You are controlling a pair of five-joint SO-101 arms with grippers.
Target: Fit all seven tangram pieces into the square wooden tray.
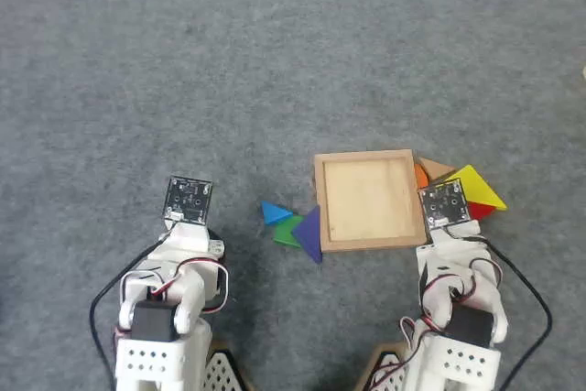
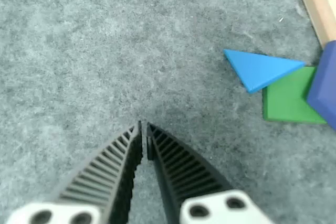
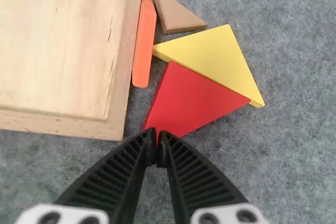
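My left gripper is clenched empty near the blue triangle. My right gripper, also clenched, sits at a corner of the red triangle.

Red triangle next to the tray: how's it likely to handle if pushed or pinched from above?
Likely rigid: the red triangle looks like a flat painted block with crisp edges. Lying flat on the grey carpet, it should slide, not roll or tip, probably with drag. It abuts the yellow triangle, so a push may shift that too.
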